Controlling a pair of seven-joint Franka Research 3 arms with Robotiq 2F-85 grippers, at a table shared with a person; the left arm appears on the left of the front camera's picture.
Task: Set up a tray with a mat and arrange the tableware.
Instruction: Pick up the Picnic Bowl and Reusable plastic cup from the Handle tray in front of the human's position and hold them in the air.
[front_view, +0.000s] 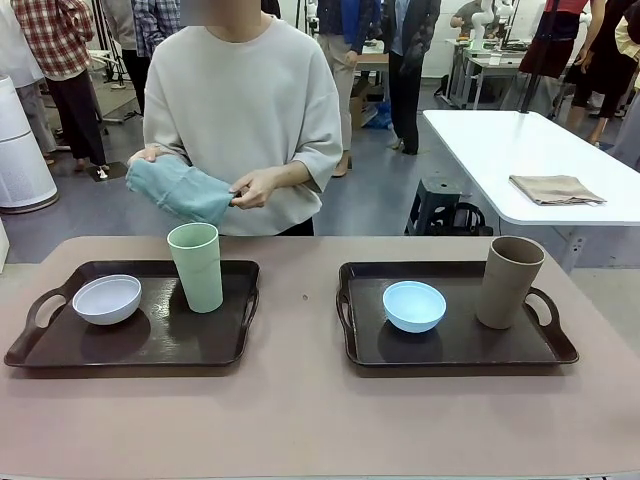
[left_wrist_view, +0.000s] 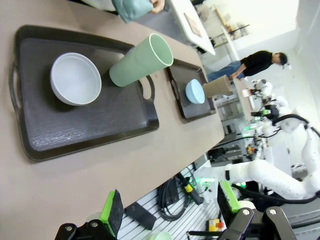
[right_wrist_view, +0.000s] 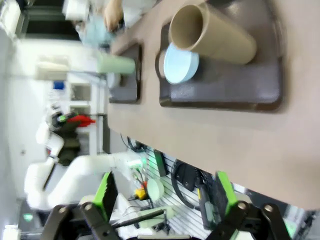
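Note:
Two dark trays sit on the table. The left tray (front_view: 60, 352) holds a white bowl (front_view: 107, 299) and a pale green cup (front_view: 196, 266). The right tray (front_view: 455, 350) holds a light blue bowl (front_view: 414, 305) and a tan-brown cup (front_view: 509, 281). The person at the far side holds a folded teal mat (front_view: 180, 189) in both hands above the table's far edge. My left gripper (left_wrist_view: 167, 210) hangs open off the table's near edge, back from the left tray (left_wrist_view: 75, 135). My right gripper (right_wrist_view: 162, 195) is open too, back from the right tray (right_wrist_view: 225, 87).
A white table (front_view: 530, 160) with a folded beige cloth (front_view: 556, 189) stands at the back right. Bare tabletop (front_view: 300, 410) runs between the trays and along the near edge. Other people stand farther back.

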